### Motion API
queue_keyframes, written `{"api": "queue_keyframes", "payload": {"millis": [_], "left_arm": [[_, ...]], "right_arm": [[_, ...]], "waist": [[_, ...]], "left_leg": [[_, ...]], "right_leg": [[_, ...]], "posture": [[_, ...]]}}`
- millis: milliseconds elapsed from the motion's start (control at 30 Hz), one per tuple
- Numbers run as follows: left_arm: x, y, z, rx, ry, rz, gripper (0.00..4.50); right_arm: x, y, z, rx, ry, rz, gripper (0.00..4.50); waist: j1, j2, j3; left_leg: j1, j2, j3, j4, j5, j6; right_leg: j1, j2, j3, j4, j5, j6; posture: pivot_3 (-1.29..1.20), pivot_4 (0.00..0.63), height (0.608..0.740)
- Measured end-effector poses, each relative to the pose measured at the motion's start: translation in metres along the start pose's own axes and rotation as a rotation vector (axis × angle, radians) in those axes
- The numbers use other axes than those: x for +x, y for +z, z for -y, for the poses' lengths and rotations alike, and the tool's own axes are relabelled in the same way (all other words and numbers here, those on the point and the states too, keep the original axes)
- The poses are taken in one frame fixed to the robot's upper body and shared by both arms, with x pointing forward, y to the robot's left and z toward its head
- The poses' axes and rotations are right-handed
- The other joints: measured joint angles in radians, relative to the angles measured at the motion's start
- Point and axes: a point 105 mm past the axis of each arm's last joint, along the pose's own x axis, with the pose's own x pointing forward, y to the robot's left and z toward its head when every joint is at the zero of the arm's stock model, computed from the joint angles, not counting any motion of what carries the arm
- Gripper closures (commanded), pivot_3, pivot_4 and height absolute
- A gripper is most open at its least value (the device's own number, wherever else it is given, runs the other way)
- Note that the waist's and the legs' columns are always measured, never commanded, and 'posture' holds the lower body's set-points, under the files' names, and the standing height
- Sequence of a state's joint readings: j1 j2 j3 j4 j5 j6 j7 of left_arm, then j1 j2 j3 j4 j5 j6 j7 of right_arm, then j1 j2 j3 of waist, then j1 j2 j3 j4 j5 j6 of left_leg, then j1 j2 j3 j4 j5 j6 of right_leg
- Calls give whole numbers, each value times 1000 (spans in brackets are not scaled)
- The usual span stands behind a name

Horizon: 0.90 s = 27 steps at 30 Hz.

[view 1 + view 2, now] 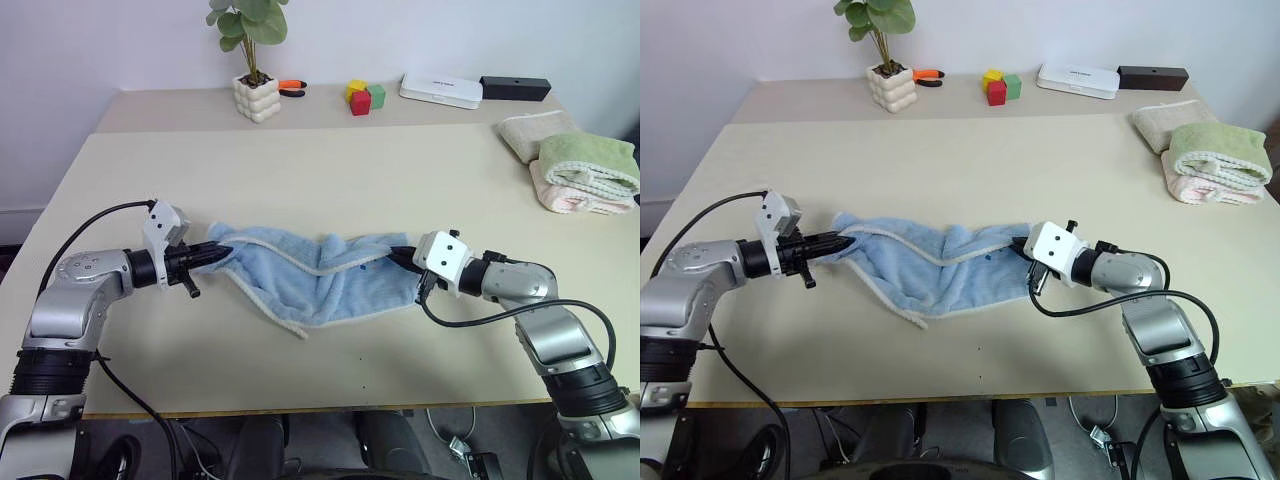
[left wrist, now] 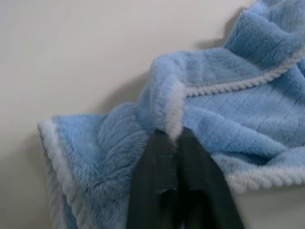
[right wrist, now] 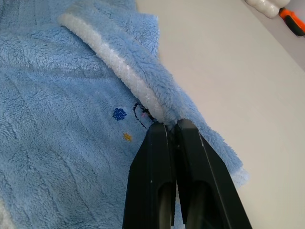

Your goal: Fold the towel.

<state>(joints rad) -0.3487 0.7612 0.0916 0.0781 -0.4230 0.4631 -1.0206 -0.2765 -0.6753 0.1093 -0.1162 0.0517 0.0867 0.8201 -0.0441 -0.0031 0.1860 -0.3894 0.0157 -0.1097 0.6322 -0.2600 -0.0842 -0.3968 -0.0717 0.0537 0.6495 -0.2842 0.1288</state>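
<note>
Now my left gripper (image 1: 222,251) at nine o'clock and my right gripper (image 1: 397,254) at three o'clock each pinch a corner of the towel (image 1: 320,275) sagging crumpled on the table (image 1: 330,180), so next I should probably lift and stretch it flat.

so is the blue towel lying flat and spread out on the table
No, the towel is bunched and sagging in folds between the left gripper and the right gripper, each shut on one end.

Rumpled lt-blue towel (image 1: 320,275), mid-table
</note>
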Motion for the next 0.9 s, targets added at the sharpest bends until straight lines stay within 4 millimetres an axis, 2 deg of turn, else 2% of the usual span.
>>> {"api": "queue_keyframes", "payload": {"millis": [167,300,400,500,567,633,733,833,900], "left_arm": [[-3,-1,-4,1,5,-2,4448],[-14,2,-22,71,67,-20,4448],[-15,19,-46,188,155,22,4448],[-11,38,-61,287,216,73,4448],[4,45,-73,327,263,87,4448],[18,48,-77,367,275,92,4448],[30,49,-88,402,333,72,4448],[42,71,-97,480,402,97,4448],[41,82,-102,516,447,114,4448]], "right_arm": [[0,0,0,-2,1,-1,4500],[-2,-4,5,-15,-7,-17,4500],[-2,-5,30,-55,-68,-34,4500],[-1,4,57,-122,-140,-24,4500],[6,2,80,-144,-183,-56,4500],[11,6,97,-173,-218,-61,4500],[22,3,115,-217,-256,-103,4500],[37,8,130,-285,-282,-129,4500],[41,12,137,-325,-304,-126,4500]], "waist": [[-1,0,0],[0,0,0],[2,0,0],[1,0,0],[0,0,0],[-1,0,0],[-6,-1,1],[-16,-1,1],[-21,-1,1]], "left_leg": [[0,0,0,0,0,0],[0,0,0,0,0,0],[0,0,0,0,1,-1],[0,0,0,0,1,-1],[-1,-1,0,0,1,-2],[-1,0,0,0,1,-2],[-3,-1,1,-1,1,-2],[-6,-1,1,-1,3,-4],[-6,-2,1,-1,4,-7]], "right_leg": [[0,0,0,0,0,0],[0,0,0,0,0,0],[0,0,0,0,0,0],[0,0,0,-1,0,0],[-1,0,0,0,0,0],[-1,0,0,0,0,0],[-4,0,0,0,0,0],[-8,-1,0,1,1,0],[-8,-2,0,0,0,1]], "posture": [[0,150,740],[0,150,740],[0,150,740],[0,150,740],[0,150,740],[0,150,740],[0,150,740],[0,150,740],[0,150,740]]}}
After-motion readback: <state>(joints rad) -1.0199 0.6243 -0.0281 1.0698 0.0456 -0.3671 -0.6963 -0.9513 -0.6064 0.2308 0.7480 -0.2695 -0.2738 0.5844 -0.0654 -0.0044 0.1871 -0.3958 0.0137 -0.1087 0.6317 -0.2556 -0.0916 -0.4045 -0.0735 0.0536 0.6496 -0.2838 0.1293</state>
